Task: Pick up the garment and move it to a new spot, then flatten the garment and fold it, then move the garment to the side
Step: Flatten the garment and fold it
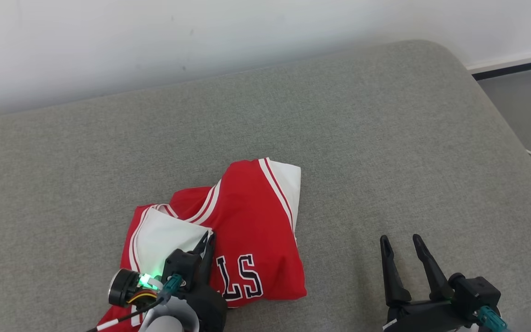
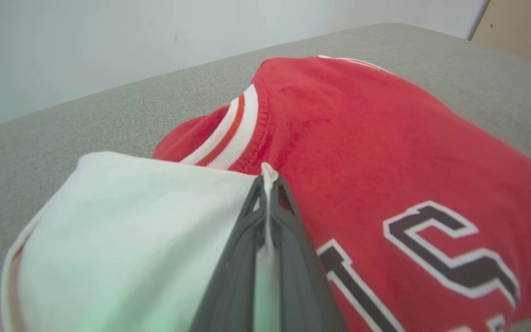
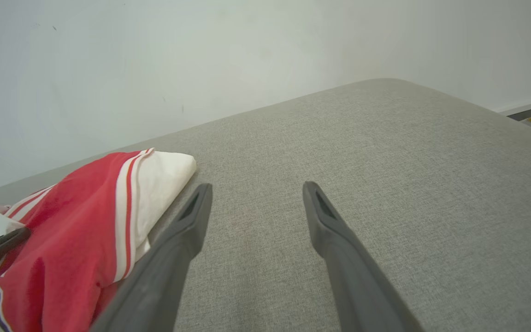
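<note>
Left wrist view — left tool (image 2: pixel 269 180) pinches a white fold of garment (image 2: pixel 376 147).

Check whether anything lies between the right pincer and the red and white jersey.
Nothing visible does. The open right pincer sits apart from the red and white fabric jersey, with just grey upholstered cushion between them. The left pincer is shut on the jersey's white fold.

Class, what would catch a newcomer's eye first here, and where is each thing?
A crumpled red and white jersey lies on the grey cushion, towards the robot's left. The left tool is shut on a white fold of it; the right tool stands open beside it, apart.
</note>
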